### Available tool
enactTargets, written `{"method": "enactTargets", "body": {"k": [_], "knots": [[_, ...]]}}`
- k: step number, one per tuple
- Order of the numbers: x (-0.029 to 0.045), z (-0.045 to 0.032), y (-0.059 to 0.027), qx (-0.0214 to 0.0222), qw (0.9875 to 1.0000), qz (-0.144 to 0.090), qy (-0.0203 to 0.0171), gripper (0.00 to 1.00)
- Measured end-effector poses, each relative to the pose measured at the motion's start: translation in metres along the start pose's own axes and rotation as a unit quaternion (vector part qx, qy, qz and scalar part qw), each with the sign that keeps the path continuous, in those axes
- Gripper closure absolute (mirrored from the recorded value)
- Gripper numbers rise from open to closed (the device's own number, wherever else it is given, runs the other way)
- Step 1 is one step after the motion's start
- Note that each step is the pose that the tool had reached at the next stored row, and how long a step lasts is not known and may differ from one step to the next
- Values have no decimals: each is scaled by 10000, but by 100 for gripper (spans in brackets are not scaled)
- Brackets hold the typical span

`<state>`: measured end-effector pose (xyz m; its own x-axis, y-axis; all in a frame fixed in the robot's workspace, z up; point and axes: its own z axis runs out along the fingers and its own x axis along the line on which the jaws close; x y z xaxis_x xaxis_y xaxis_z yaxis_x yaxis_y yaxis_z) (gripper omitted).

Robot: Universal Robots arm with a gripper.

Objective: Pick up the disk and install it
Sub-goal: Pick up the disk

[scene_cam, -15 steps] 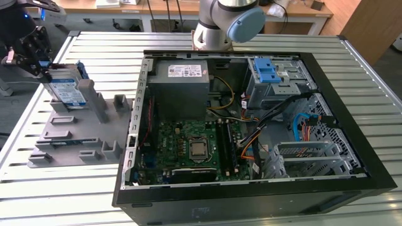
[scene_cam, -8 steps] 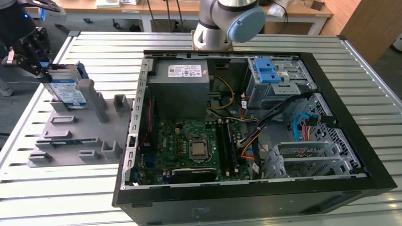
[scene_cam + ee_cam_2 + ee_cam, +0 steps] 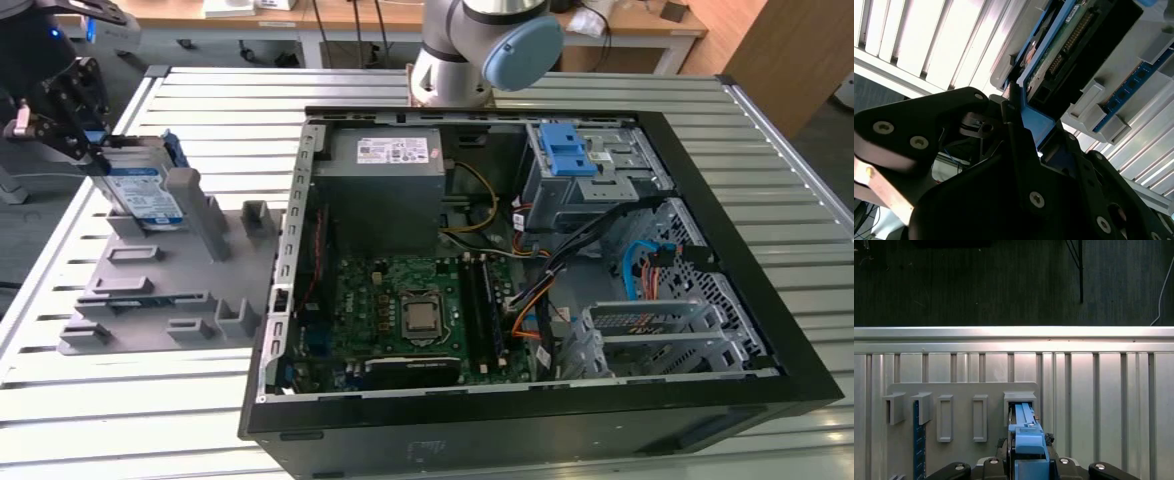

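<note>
The jaws of the gripper (image 3: 1027, 444) are clamping together on the blue carrier rail along the upper edge of the disk (image 3: 1024, 415), with the rail sitting squarely between them in both wrist views. The disk is standing on edge in an end slot of the grey fixture (image 3: 160, 290), its labelled face showing in the exterior view.

The step in hand looks like drawing the disk out of that slot. Doing it well probably means pulling in line with the slot walls, since any tilt could wedge the rails against the fixture's uprights. The grip is taking the carrier's full width, but the plastic may flex or slip if hurried.

A blue memory stick (image 3: 916, 440) is standing in another slot of the fixture, apart from the disk. Beside the fixture, on the exterior view's right, the open computer case (image 3: 747, 250) is lying flat. Its drive cage (image 3: 587, 165) with blue latches is sitting at the far side from the fixture, with loose cables (image 3: 534, 300) trailing near it; they could snag.
</note>
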<state>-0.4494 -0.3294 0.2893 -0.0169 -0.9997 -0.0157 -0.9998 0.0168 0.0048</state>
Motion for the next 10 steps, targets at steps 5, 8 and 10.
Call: {"method": "enactTargets", "body": {"k": [5, 8, 10], "knots": [[0, -2, 0, -1, 10000, 0, 0, 62], [0, -3, 0, -1, 10000, 0, 0, 56], [0, -4, 0, -1, 10000, 0, 1, 56]]}}
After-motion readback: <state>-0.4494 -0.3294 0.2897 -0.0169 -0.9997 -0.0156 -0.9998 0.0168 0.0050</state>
